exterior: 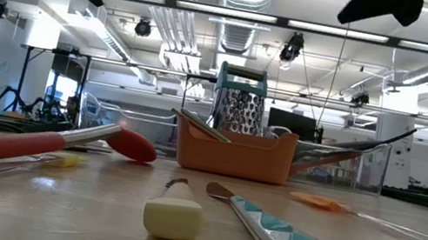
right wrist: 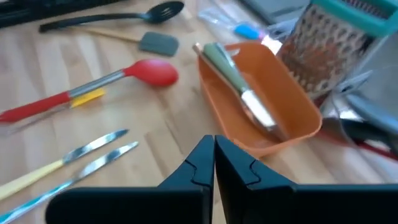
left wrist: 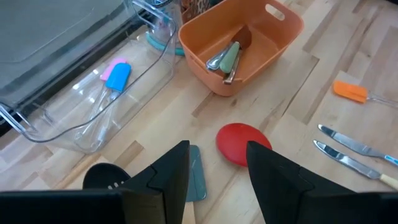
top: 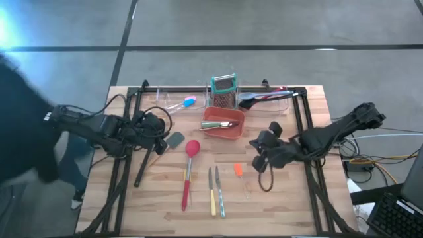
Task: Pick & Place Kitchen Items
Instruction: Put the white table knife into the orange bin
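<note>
Orange bin (top: 223,123) already loaded; right gripper (right wrist: 214,163) pinched empty, left gripper (left wrist: 216,167) parted, clear of red spoon (top: 190,158).

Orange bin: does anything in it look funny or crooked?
A little. The utensil in the orange bin lies slanted, with one end poking over the rim instead of lying flat inside. Nothing looks spilled or broken.
</note>
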